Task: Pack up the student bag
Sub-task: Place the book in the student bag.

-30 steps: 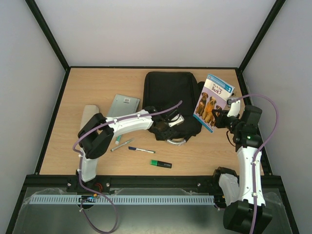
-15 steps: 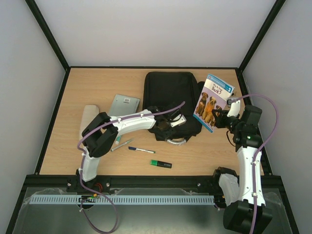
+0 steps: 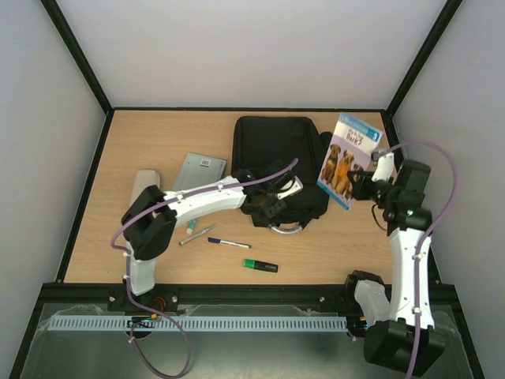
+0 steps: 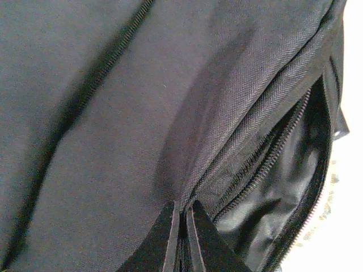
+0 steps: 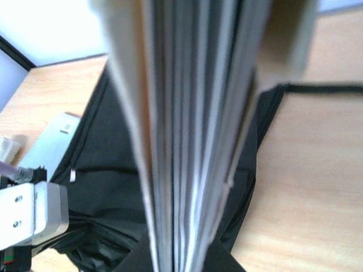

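The student bag [image 3: 272, 146] is now pinched by the closed left gripper [image 4: 182, 226].

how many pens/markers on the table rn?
3. Grey pen beside the left arm; white pen with dark ends just right of it; green highlighter nearest the front edge. Others may hide under the left arm.
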Tool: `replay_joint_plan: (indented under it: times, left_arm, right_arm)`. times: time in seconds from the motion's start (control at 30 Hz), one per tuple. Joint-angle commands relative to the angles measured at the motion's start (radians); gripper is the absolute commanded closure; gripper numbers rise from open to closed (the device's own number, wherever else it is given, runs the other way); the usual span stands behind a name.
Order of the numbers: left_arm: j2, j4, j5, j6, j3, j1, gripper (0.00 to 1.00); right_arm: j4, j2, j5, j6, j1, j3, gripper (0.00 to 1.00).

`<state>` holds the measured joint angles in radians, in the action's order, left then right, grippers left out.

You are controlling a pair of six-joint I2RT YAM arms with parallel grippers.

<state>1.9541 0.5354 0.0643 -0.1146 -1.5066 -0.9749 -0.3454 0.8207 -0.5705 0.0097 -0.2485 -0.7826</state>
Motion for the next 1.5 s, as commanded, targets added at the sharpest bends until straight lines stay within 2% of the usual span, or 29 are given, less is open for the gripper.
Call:
replay_joint_plan:
  times: [0.0,0.17,0.33,0.4,0.53,0.7,0.87,1.13,1.47]
  left_arm:
    - [-0.157,-0.048,0.088,0.016,-0.017,-0.004,0.98]
    - [-0.231,-0.114,0.134,0.029,-0.012,0.0,0.98]
    - [-0.253,-0.17,0.158,0.047,-0.013,0.025,0.98]
    - [-0.257,-0.191,0.154,0.062,-0.01,0.041,0.98]
    - [-0.269,-0.258,0.103,0.117,0.017,0.087,0.98]
    - [-0.266,-0.363,0.028,0.19,0.084,0.15,0.98]
    - [-0.247,-0.458,-0.027,0.262,0.14,0.191,0.98]
    - [-0.185,-0.495,-0.073,0.325,0.069,0.229,0.98]
    - [-0.13,-0.538,-0.155,0.389,0.011,0.288,0.98]
  right_arm:
    - [-0.158,0.054,-0.015,-0.091,-0.003,-0.321,0.99]
    - [-0.339,0.117,-0.078,-0.112,-0.003,-0.565,0.99]
    - [-0.64,0.229,-0.104,-0.163,-0.003,-0.837,0.99]
    - [-0.73,0.254,-0.159,-0.168,-0.003,-0.87,0.99]
    - [-0.817,0.255,-0.333,-0.197,-0.003,-0.737,0.99]
    - [-0.795,0.248,-0.465,-0.241,-0.002,-0.53,0.99]
    - [-0.687,0.272,-0.423,-0.142,0.044,-0.401,0.99]
    - [-0.684,0.354,-0.405,-0.105,0.199,-0.401,0.99]
    - [-0.719,0.416,-0.458,-0.044,0.209,-0.311,0.99]
